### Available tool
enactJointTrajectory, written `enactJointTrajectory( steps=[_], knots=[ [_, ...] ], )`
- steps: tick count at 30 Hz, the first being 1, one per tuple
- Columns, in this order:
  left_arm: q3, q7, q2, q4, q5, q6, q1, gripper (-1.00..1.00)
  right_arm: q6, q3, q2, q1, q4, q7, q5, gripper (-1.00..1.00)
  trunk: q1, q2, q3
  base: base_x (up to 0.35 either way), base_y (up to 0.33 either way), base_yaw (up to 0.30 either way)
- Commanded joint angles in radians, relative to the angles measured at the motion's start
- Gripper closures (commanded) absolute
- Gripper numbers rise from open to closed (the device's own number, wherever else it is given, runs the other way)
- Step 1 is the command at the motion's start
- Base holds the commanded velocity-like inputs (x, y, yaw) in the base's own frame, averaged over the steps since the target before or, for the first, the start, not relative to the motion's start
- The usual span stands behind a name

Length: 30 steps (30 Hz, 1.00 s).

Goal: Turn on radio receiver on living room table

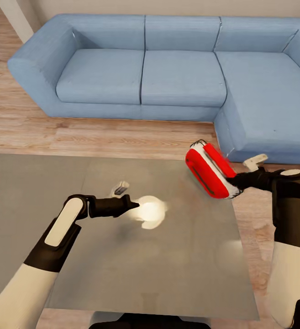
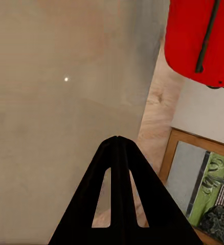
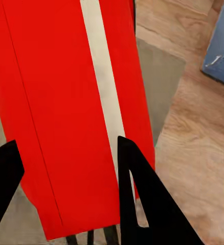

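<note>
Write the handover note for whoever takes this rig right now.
Right gripper: shut on the radio, holding it tilted, lifted off the table near its far right corner.
Left gripper: shut, empty, over the table's middle, beside a bright lamp reflection.
Sofa lies beyond the table.
Done: radio picked up.
Left: find the dial, not visible from here, and switch it on. Whether it is already on cannot be told.
</note>
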Motion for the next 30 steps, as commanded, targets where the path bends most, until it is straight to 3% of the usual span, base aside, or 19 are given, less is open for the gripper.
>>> enactJointTrajectory(
  steps=[1, 5, 9, 19, 30],
  knots=[
    [0.0, 0.0, 0.0, 0.001, 0.0, 0.0, 0.0, 1.0, 0.022, -0.003, 0.001, -0.006, 0.002, 0.033, 0.014, 1.0, 0.0, 0.0, 0.0, 0.0, 0.0, 0.0],
    [0.0, 0.0, 0.0, 0.002, -0.001, 0.0, 0.0, 1.0, 0.134, -0.006, 0.005, -0.012, 0.021, 0.101, 0.014, 1.0, 0.0, 0.0, 0.0, 0.0, 0.0, 0.0],
    [-0.001, 0.0, -0.001, 0.002, 0.0, 0.001, 0.0, 1.0, 0.18, -0.007, 0.007, -0.014, 0.026, 0.115, 0.015, 1.0, 0.0, 0.0, 0.0, 0.0, 0.0, 0.0],
    [-0.002, 0.0, -0.001, 0.002, -0.001, 0.001, 0.0, 1.0, 0.195, -0.049, 0.014, -0.013, 0.028, 0.138, 0.015, 1.0, 0.0, 0.0, 0.0, 0.0, 0.0, 0.0],
    [-0.002, 0.002, -0.001, 0.002, -0.003, 0.0, 0.0, 1.0, 0.184, -0.044, 0.014, -0.012, 0.019, 0.198, 0.019, 1.0, 0.0, 0.0, 0.0, 0.0, 0.0, 0.0]
  ],
)
